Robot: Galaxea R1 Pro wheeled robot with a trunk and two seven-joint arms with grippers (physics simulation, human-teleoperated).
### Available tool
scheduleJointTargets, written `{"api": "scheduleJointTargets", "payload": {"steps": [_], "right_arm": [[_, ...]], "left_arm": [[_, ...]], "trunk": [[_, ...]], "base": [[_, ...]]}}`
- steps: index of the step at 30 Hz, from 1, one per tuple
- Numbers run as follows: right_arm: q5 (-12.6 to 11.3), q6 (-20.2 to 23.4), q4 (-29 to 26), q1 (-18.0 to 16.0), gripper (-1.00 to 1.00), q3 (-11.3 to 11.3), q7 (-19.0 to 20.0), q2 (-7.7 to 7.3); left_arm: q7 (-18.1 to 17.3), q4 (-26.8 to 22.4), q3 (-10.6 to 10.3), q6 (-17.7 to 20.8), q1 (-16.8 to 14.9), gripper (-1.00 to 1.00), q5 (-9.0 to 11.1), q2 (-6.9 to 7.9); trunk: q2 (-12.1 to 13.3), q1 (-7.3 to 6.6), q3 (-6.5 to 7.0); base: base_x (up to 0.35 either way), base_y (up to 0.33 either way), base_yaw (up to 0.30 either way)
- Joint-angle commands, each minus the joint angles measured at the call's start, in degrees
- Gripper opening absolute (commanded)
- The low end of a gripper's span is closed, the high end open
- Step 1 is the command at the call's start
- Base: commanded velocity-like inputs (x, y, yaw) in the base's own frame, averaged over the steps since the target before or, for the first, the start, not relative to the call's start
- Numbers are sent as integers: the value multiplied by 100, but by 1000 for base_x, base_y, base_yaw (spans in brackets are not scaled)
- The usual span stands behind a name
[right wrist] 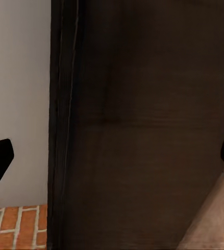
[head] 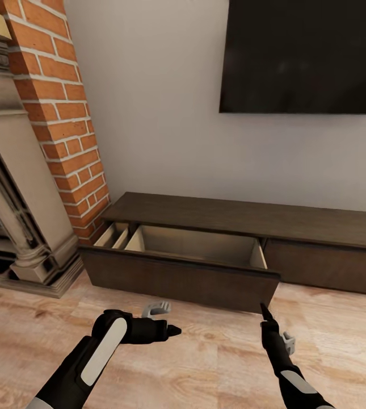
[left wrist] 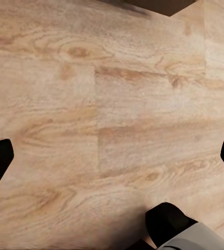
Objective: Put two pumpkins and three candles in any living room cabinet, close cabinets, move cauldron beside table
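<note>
While both claws gape with nothing held, the cabinet (head: 245,250) has one drawer (head: 183,267) out, bare inside.

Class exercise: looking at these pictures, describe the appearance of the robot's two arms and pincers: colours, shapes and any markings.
Both arms are glossy black with elongated pale grey panels along the forearms. The left pincer ends in dark, pointed tips, with a light grey bracket beside the wrist. The right pincer is slim and black, with a similar grey bracket. No cables or lettering show.

Cabinet (head: 245,218) drawer (head: 194,250) pulled out at 12 o'clock, pale interior open from above, bare floor (head: 205,363) before it, fireplace (head: 18,199) blocking 10 o'clock
</note>
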Motion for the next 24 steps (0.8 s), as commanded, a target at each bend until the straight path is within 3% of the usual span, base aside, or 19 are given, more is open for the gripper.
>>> {"api": "scheduleJointTargets", "payload": {"steps": [1, 5, 10, 12, 13, 16, 20, 24], "right_arm": [[-13, 117, 19, -3, 100, 30, 9, 3], [-16, 503, -24, -3, 100, 43, 7, -5], [41, 1301, 264, -3, 100, 46, 28, -40], [294, 1440, 671, -3, 100, 46, 42, -108], [593, 1490, 893, -3, 100, 44, 40, -157], [1108, 1533, 1078, -3, 100, 44, -2, -194], [1517, 1557, 1171, -3, 100, 46, -309, -208], [1682, 1680, 1152, -3, 100, 52, -966, -215]], "left_arm": [[57, -13, -6, 11, -3, 100, 54, 9], [61, -20, 67, 10, -5, 100, 55, 41], [83, -7, 124, 11, -5, 100, 38, 66], [96, 11, 133, 8, -5, 100, 33, 54], [101, 19, 137, 5, -5, 100, 28, 54], [110, 25, 139, 3, -5, 100, 10, 53], [182, 38, 140, 0, -5, 100, -5, 51], [760, 48, 142, -16, -5, 100, 10, 17]], "trunk": [[-2, -4, -5], [-2, -4, -5], [78, -48, 31], [158, -92, 67], [198, -114, 85], [319, -180, 139], [479, -268, 211], [639, -356, 282]], "base": [[-230, 0, 0], [-85, 0, 0], [-12, 0, 0], [-2, 0, 0], [0, 0, 0], [0, 0, 0], [0, 0, 0], [0, 0, 0]]}}
